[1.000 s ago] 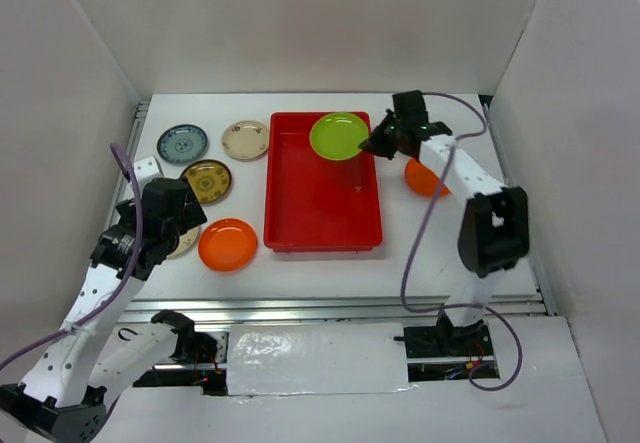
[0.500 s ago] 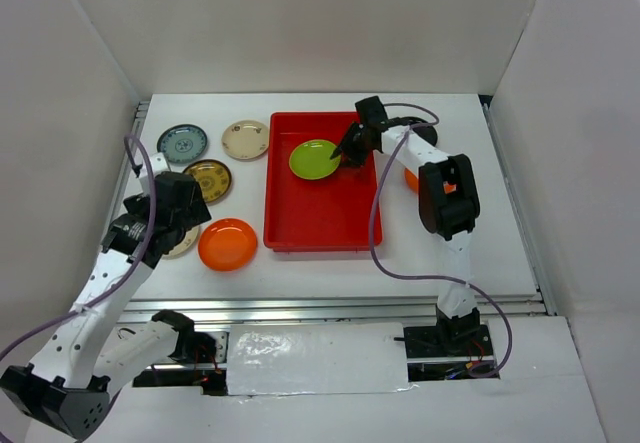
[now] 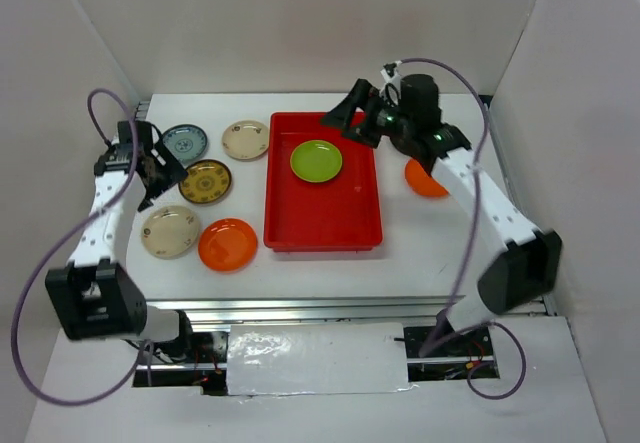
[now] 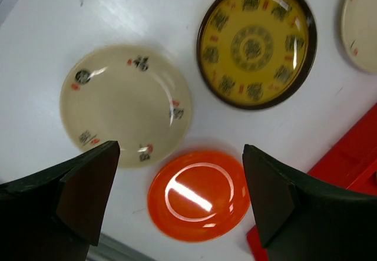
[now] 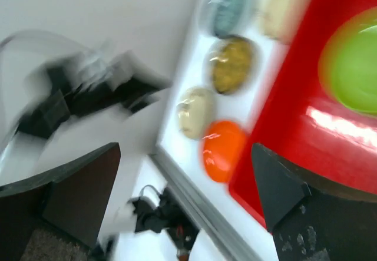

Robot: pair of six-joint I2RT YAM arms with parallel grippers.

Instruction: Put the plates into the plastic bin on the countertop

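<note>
Top external view: lime green plate (image 3: 316, 160) lies in the red bin (image 3: 322, 225), with the right gripper (image 3: 352, 126) spread empty near it. Likely next step: the left gripper (image 4: 179, 178), likewise spread, moves toward the blue-patterned plate.

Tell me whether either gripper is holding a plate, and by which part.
Nothing is held: left gripper and right gripper are open and empty; the lime green plate lies in the red bin.
</note>
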